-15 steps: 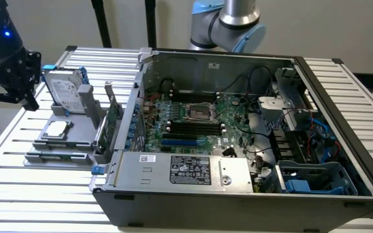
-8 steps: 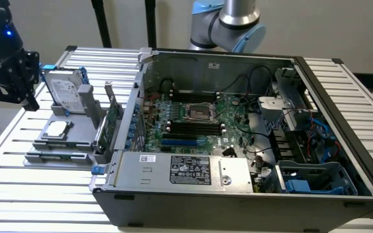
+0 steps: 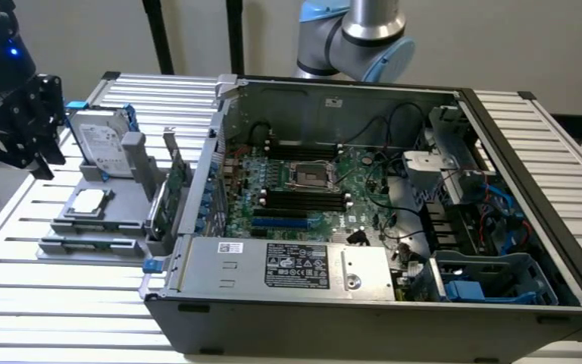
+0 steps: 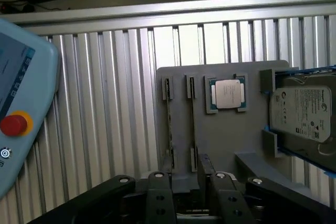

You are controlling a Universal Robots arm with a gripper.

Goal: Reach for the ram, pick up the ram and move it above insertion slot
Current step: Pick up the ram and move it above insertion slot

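- Here, the gripper [image 3: 13, 148] hangs over the ribbed metal table [image 3: 58, 303] at the exterior view's left, well apart from the open computer case [image 3: 372, 318].
- In the wrist view the gripper [image 4: 186, 182] sits just over the near end of a grey holder [image 4: 220, 145]. Its fingers [image 4: 159, 192] stand apart, the holder shows in the gap, and nothing is gripped.
- The ram [image 4: 192, 121] stands on edge in a groove of that holder. It is 1 of 2 thin sticks lying parallel, and I cannot tell which of them is the one meant.
- It lies between the other stick and a square processor chip [image 4: 227, 94], and is not touched by the fingers.
- Beyond the chip, a silver hard drive [image 4: 304, 114] rests in blue rails on the same holder.
- The insertion slot [image 3: 306, 201] is 1 of several black parallel sockets on the board inside the case, far from the gripper.
- A pale blue pendant [image 4: 23, 77] with a red button lies on the table beside the holder.
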